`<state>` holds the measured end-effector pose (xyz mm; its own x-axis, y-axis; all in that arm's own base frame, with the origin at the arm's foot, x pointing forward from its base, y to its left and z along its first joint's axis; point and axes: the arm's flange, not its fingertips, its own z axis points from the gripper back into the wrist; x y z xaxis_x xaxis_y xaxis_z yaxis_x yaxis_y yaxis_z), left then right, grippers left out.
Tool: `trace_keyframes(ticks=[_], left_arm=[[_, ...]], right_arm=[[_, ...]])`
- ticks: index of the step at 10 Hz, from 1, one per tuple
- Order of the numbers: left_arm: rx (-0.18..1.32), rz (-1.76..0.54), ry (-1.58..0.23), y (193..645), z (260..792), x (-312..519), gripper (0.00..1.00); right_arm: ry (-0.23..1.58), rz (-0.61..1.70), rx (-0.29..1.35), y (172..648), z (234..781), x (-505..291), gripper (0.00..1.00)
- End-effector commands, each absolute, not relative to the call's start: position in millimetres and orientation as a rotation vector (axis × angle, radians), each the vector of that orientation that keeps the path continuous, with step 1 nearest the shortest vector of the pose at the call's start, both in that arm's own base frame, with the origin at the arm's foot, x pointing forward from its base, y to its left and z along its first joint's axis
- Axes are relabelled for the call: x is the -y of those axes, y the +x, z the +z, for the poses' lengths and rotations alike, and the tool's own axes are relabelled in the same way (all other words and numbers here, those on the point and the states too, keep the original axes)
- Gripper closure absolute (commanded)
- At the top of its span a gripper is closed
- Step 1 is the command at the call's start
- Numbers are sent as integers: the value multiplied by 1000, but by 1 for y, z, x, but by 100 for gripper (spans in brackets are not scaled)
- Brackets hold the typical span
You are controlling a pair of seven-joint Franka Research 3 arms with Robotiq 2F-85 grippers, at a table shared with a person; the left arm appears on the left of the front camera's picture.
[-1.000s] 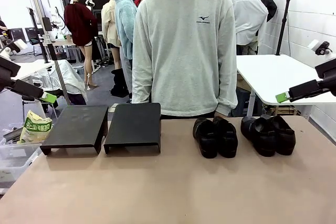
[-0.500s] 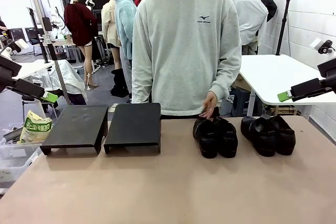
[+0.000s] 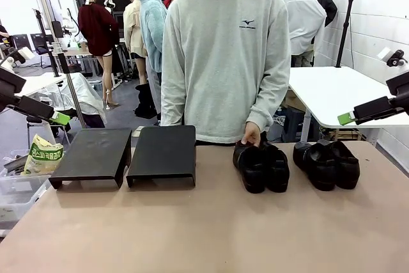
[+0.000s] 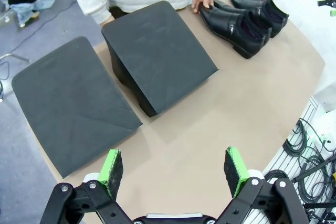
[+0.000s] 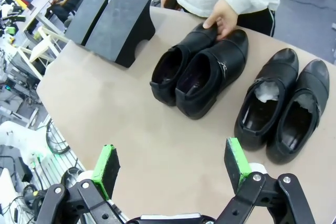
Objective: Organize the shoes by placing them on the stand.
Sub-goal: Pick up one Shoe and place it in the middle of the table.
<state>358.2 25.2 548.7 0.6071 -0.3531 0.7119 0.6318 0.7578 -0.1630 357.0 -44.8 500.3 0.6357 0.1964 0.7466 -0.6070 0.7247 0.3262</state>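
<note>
Two pairs of black glossy shoes stand side by side on the tan table, right of centre: one pair [image 3: 262, 167] [image 5: 202, 74] [image 4: 236, 22] and another pair [image 3: 326, 164] [image 5: 283, 108] [image 4: 262, 9] further right. The person's hand [image 3: 251, 135] [image 5: 223, 18] rests on the far end of the middle pair. Two black stands [image 3: 96, 153] [image 3: 163, 151] [image 4: 157, 51] [image 5: 121, 24] sit left of the shoes. My left gripper [image 3: 56, 118] [image 4: 176, 166] hangs open, high off the table's left side. High above the right pair, my right gripper [image 3: 348, 118] [image 5: 170, 163] is open and holds nothing.
The person stands at the far edge, behind the stands and shoes. A white table [image 3: 339, 94] is off to the back right. A printed bag [image 3: 43, 155] lies in a clear bin beside the table's left edge. Cables [image 4: 307, 150] lie on the floor.
The person's hand came down from above the table's far edge onto the middle pair of shoes. Both arms have stayed nearly still, grippers open.
</note>
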Motion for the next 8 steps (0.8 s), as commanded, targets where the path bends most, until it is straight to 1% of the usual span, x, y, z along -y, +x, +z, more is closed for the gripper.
trace_keyframes(ticks=[1,8], left_arm=[[718,-614,-429,358,548,-28,0],[718,-614,-429,358,548,-28,0]], right_arm=[[616,510,758,361,499,46,0],[616,510,758,361,499,46,0]])
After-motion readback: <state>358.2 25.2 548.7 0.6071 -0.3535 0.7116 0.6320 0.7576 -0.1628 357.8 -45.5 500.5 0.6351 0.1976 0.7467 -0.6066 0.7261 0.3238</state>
